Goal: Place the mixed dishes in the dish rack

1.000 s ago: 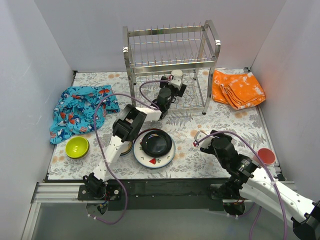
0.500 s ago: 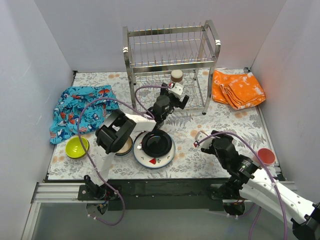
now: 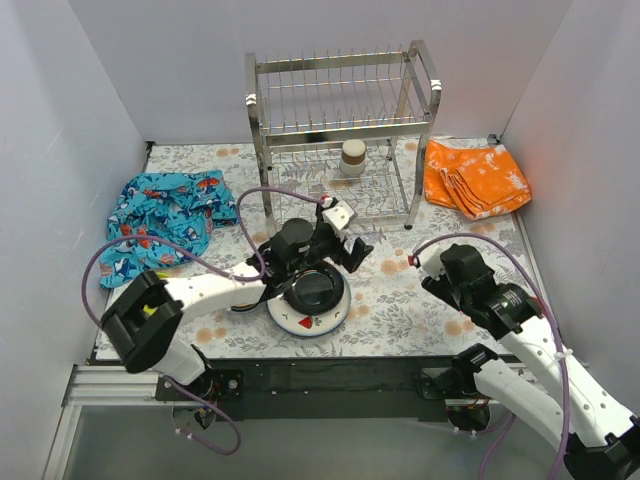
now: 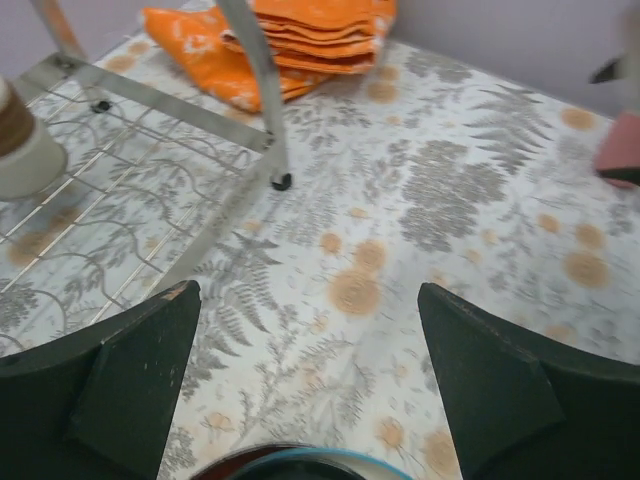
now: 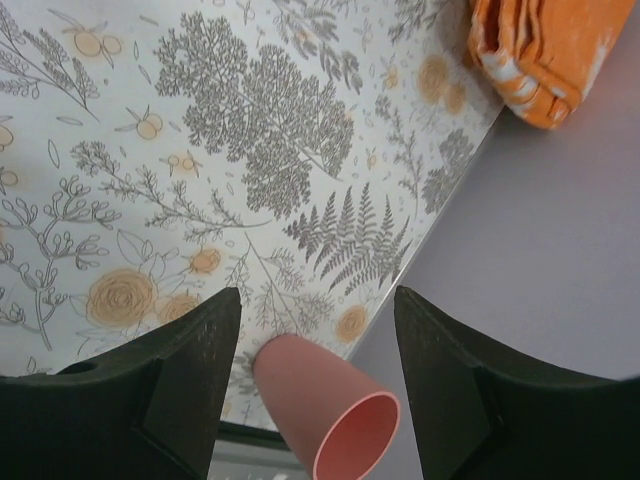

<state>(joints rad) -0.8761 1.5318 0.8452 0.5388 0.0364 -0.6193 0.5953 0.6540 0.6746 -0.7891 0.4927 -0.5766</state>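
Our left gripper (image 4: 307,292) hangs with its fingers spread wide and empty. The black plate (image 3: 314,288) lies well below and behind them, stacked on the white red-rimmed plate (image 3: 300,318). If we close off-centre, the rim may slip and drag the lower plate. Our right gripper (image 5: 318,295) stands open too, with the pink cup (image 5: 325,400) upright just beneath the fingers, near the edge of the table (image 5: 150,200). A nudge could knock it off.

The dish rack (image 3: 340,110), well beyond the left fingers, holds one pale cup (image 3: 352,157) on its lower shelf. We see nothing in its upper slots.
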